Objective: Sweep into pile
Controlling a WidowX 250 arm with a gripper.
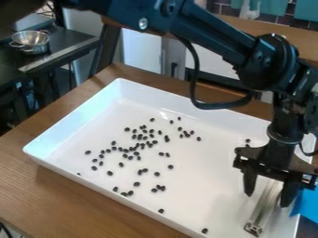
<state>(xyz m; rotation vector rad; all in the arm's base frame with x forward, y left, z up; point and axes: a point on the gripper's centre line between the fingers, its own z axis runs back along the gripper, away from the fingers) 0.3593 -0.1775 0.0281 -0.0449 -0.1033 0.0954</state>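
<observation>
On the camera's right of this white tray [71,123], my tool [267,199] hangs wide over a metal bar [265,207], and the black beans [171,166] lie scattered camera-left, so any sweep should reach that way.

The tray [74,122] is on the table [62,204], and in it I have the small pieces [140,137] — they are scattered mostly across the middle and left part, with few near the front wall. My gripper [268,199] is above the right part, and the narrow bar [264,209] is between its fingers. Behind the tray, on the far left, a bowl [31,41] stands on the counter [69,45].
</observation>
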